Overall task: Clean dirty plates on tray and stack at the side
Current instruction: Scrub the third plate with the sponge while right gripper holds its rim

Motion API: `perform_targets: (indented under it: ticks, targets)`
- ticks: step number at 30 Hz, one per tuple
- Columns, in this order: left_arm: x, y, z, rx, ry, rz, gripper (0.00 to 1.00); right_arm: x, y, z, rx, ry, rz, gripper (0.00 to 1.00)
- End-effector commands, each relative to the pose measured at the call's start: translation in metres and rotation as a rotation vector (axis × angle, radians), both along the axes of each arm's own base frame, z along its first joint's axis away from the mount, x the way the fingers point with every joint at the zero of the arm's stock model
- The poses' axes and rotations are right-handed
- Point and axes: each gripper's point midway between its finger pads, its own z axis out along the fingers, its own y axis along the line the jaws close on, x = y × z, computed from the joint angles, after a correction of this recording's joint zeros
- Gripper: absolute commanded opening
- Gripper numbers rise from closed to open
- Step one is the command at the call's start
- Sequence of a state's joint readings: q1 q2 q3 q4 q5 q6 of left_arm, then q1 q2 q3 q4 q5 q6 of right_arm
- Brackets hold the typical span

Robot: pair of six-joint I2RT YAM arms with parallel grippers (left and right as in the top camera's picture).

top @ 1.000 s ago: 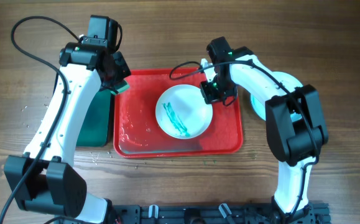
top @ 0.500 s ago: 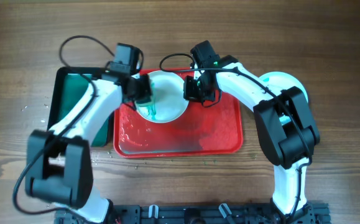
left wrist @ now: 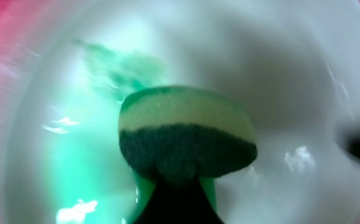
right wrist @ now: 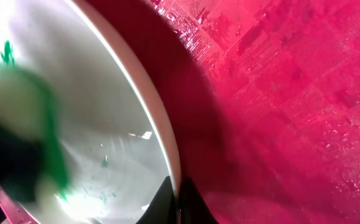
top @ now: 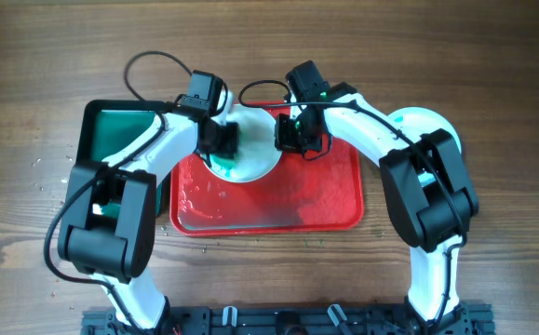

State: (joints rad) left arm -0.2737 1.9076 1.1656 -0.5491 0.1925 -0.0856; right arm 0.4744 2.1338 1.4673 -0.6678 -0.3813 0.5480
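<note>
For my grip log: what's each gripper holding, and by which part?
Left gripper holds a sponge by its lower, dark green part; right gripper pinches the plate at its rim.

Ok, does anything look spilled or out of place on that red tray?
The round white plate sits tipped at the red plastic tray's far edge, its rim pinched by the right hand. Teal-green smears streak its near left side, and the tray floor glistens wet.
</note>
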Motion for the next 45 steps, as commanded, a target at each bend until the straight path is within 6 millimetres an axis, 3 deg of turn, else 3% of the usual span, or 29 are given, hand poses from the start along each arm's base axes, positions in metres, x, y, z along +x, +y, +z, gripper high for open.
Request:
perform_targets:
  ticks: [1,4,5,9,11,13,15,18,20,23,26,28,35,37,40,42,44,45]
  targets:
    - [-0.064,-0.049,-0.011,-0.282,0.213,-0.257,0.04,-0.008,0.003,-0.011,0.004,0.025,0.034,0.04]
    - [-0.046,-0.045,-0.014,-0.244,0.159,-0.204,0.04,-0.008,0.003,-0.011,0.004,0.025,0.034,0.04]
    - [-0.021,-0.038,-0.017,-0.191,0.089,-0.095,0.04,-0.008,0.003,-0.011,0.005,0.025,0.034,0.04]
    - [0.042,-0.002,-0.013,-0.027,-0.132,0.228,0.04,-0.008,0.003,-0.011,0.005,0.025,0.037,0.04]
    - [0.050,0.015,-0.013,0.040,-0.165,0.333,0.04,-0.008,0.003,-0.011,0.004,0.025,0.037,0.04]
    - [0.037,0.043,-0.020,0.155,-0.124,0.492,0.04,-0.008,0.003,-0.011,0.004,0.025,0.037,0.04]
    - [0.006,0.081,-0.025,0.307,-0.053,0.756,0.04,-0.008,0.003,-0.011,0.004,0.024,0.037,0.04]
    - [-0.021,0.090,-0.029,0.339,0.035,0.937,0.04,-0.008,0.003,-0.011,0.004,0.024,0.037,0.04]
    - [-0.026,0.077,-0.033,0.291,0.100,0.858,0.04,-0.008,0.003,-0.011,0.004,0.024,0.037,0.04]
    - [-0.005,0.031,-0.033,0.111,0.082,0.475,0.04,-0.008,0.003,-0.011,0.005,0.024,0.037,0.04]
    - [0.025,0.000,-0.020,-0.024,-0.042,0.293,0.04,-0.008,0.003,-0.011,0.008,0.023,0.041,0.04]
    - [0.032,-0.024,-0.012,-0.098,-0.102,0.113,0.04,-0.008,0.003,-0.011,0.008,0.024,0.041,0.04]
    - [-0.036,-0.081,0.001,-0.355,0.034,-0.349,0.04,-0.009,0.005,-0.010,0.020,0.021,0.054,0.04]
    - [-0.057,-0.091,0.010,-0.454,0.083,-0.435,0.04,-0.008,0.005,-0.010,0.020,0.021,0.054,0.04]
    - [-0.074,-0.088,0.010,-0.466,0.133,-0.477,0.04,-0.008,0.005,-0.010,0.020,0.021,0.054,0.04]
    - [-0.063,-0.083,0.008,-0.444,0.104,-0.449,0.04,-0.009,0.005,-0.010,0.021,0.021,0.055,0.04]
    - [-0.035,-0.073,0.002,-0.373,0.053,-0.325,0.04,-0.009,0.006,-0.009,0.022,0.021,0.055,0.04]
    - [-0.009,-0.060,-0.005,-0.280,-0.003,-0.192,0.04,-0.009,0.006,-0.009,0.022,0.021,0.056,0.04]
